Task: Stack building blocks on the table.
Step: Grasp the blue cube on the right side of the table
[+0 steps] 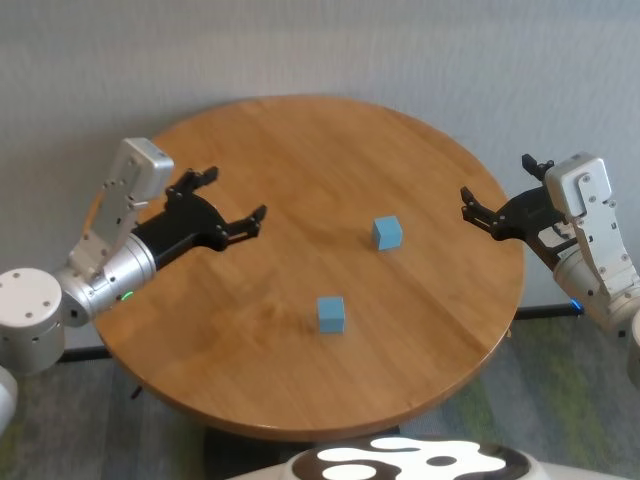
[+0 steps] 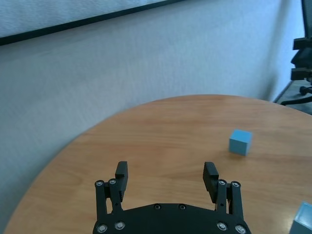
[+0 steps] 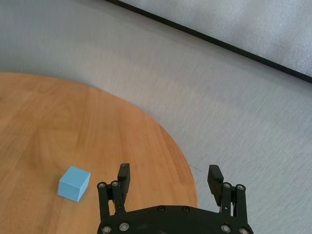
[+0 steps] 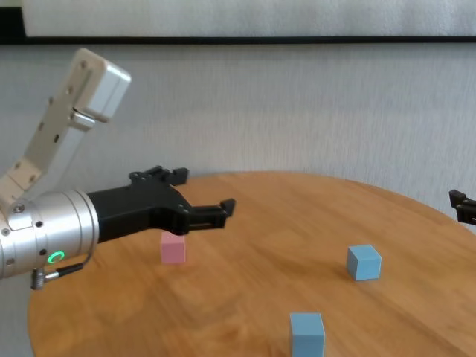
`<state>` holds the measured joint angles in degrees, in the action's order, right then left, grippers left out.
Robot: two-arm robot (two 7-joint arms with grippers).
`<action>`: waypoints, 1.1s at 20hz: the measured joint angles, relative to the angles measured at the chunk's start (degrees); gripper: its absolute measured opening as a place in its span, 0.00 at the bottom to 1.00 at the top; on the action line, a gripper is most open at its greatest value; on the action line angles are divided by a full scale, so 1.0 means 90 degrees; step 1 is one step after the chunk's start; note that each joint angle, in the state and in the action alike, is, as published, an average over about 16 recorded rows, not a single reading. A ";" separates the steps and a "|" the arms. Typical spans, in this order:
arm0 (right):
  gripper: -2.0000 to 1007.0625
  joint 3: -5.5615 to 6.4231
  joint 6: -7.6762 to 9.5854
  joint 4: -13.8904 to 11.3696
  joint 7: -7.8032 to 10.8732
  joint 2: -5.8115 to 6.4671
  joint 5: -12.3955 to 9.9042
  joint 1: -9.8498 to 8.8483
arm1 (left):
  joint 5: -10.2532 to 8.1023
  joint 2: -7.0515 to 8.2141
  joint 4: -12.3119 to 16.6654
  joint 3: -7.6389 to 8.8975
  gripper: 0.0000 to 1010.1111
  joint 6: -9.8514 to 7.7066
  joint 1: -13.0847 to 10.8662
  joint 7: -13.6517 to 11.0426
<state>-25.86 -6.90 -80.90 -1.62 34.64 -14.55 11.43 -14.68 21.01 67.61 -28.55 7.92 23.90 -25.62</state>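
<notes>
Two light blue building blocks lie apart on the table [image 1: 300, 150]: one [image 1: 387, 232] toward the right of the middle, the other [image 1: 331, 314] nearer the front. The chest view shows both blue blocks [image 4: 364, 262] [image 4: 307, 333] and a pink block [image 4: 172, 247] resting on the wood just below my left gripper [image 4: 204, 192]. In the head view the pink block is hidden behind that gripper. My left gripper [image 1: 237, 195] hovers open and empty over the table's left part. Open and empty too, my right gripper [image 1: 497, 182] hangs by the table's right edge, with the farther blue block [image 3: 74, 183] in its wrist view.
A pale wall stands close behind the round table. The table edge [image 3: 187, 170] runs right under my right gripper. In the left wrist view the nearer blue block [image 2: 303, 219] shows at the frame's corner and the other blue block [image 2: 240, 142] farther off.
</notes>
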 joint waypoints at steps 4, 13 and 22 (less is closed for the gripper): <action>1.00 0.0000 0.0000 0.0000 0.0000 0.0000 0.0000 0.0000 | 0.0102 -0.0045 0.0077 0.0181 0.99 0.0063 -0.0132 0.0342; 1.00 0.0000 0.0000 0.0000 0.0000 0.0000 0.0000 0.0000 | 0.0296 -0.0132 0.0165 0.0443 0.99 0.0110 -0.0317 0.0757; 1.00 0.0000 0.0000 0.0000 0.0000 0.0000 0.0000 0.0000 | 0.0355 -0.0222 0.0164 0.0604 0.99 0.0048 -0.0389 0.0828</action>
<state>-25.86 -6.90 -80.90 -1.62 34.64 -14.55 11.43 -11.49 19.02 69.08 -23.12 8.35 20.39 -18.17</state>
